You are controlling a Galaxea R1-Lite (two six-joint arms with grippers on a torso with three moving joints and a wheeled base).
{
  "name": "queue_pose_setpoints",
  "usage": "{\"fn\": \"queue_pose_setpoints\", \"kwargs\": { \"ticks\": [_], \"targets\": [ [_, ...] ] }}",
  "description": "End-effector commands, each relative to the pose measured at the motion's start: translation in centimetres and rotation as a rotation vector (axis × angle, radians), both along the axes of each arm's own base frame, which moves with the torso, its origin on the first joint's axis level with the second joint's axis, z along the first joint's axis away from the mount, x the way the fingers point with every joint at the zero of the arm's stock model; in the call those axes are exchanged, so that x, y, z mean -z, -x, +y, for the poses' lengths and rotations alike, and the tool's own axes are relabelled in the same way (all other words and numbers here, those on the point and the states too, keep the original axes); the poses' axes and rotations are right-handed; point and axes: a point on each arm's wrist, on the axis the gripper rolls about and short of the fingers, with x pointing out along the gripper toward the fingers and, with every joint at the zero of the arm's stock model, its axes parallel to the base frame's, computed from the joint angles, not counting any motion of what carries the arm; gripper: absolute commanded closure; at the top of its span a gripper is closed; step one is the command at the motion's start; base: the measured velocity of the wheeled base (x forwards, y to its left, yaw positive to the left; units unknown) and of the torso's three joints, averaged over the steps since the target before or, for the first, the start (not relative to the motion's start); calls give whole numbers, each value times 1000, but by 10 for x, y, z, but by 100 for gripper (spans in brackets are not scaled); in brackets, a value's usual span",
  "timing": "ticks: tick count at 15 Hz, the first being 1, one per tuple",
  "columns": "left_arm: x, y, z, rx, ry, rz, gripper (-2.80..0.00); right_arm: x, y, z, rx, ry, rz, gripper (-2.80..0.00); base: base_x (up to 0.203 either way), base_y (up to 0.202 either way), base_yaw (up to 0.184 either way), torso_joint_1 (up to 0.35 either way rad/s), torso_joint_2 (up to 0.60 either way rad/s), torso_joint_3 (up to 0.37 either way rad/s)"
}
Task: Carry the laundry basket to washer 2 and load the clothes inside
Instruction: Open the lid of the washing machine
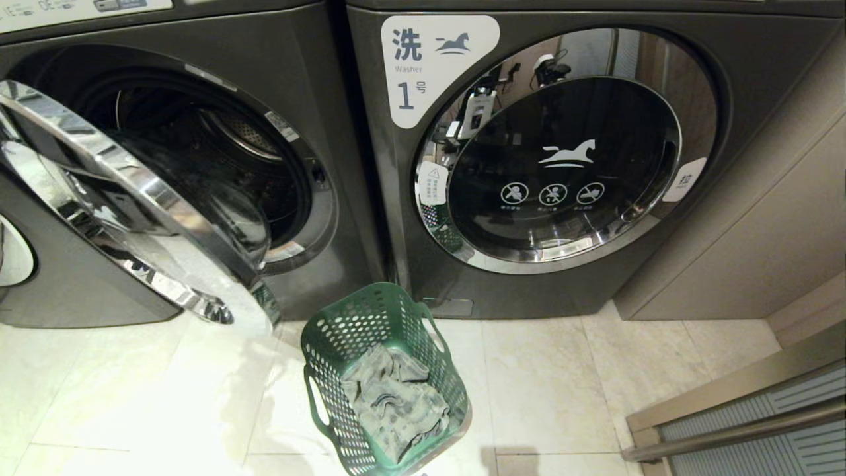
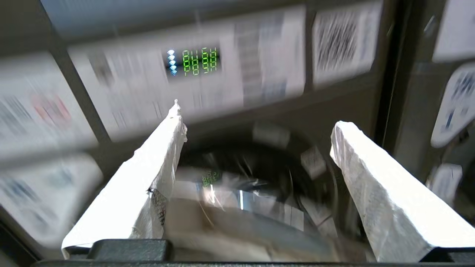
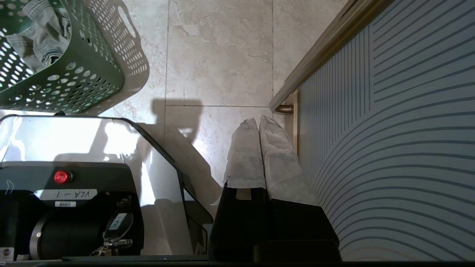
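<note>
Plainly, the green basket (image 1: 383, 377) sits on the floor below the open washer (image 1: 198, 172), its crumpled grey clothes (image 1: 393, 400) soft and light (best pinched at a raised fold), the left gripper (image 2: 256, 133) spread wide, the right gripper (image 3: 258, 124) closed, empty.

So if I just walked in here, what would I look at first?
Probably the washer door, swung wide open on the left, its shiny rim catching the light and the dark drum showing behind it. Next, the green laundry basket on the pale floor tiles in front, with crumpled grey clothes inside. On the right, washer 1 is closed, its door mirror-bright.
</note>
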Motion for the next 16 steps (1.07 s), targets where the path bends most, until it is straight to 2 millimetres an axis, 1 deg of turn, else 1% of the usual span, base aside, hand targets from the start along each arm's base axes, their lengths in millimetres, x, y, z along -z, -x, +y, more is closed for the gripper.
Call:
{"fn": "queue_pose_setpoints", "kwargs": {
  "ticks": [1,3,4,5,6,10,13,14,16],
  "targets": [
    [-40,55,-52,4,-137,-157,-280,0,0,0,0,0,0,0,0,0,0,0,0,0],
    [-52,70,-83,108,-165,-232,-280,0,0,0,0,0,0,0,0,0,0,0,0,0],
    [-55,77,-90,126,-171,-251,-280,0,0,0,0,0,0,0,0,0,0,0,0,0],
    [-55,79,-92,130,-173,-258,0,0,0,0,0,0,0,0,0,0,0,0,0,0],
    [-56,80,-93,130,-177,-262,0,0,0,0,0,0,0,0,0,0,0,0,0,0],
    [-52,70,-90,166,-161,-236,0,0,0,0,0,0,0,0,0,0,0,0,0,0],
    [-44,65,-86,131,-170,-241,0,0,0,0,0,0,0,0,0,0,0,0,0,0],
    [-40,59,-81,111,-157,-211,0,0,0,0,0,0,0,0,0,0,0,0,0,0],
    [-28,41,-64,32,-88,-53,0,0,0,0,0,0,0,0,0,0,0,0,0,0]
  ]
}}
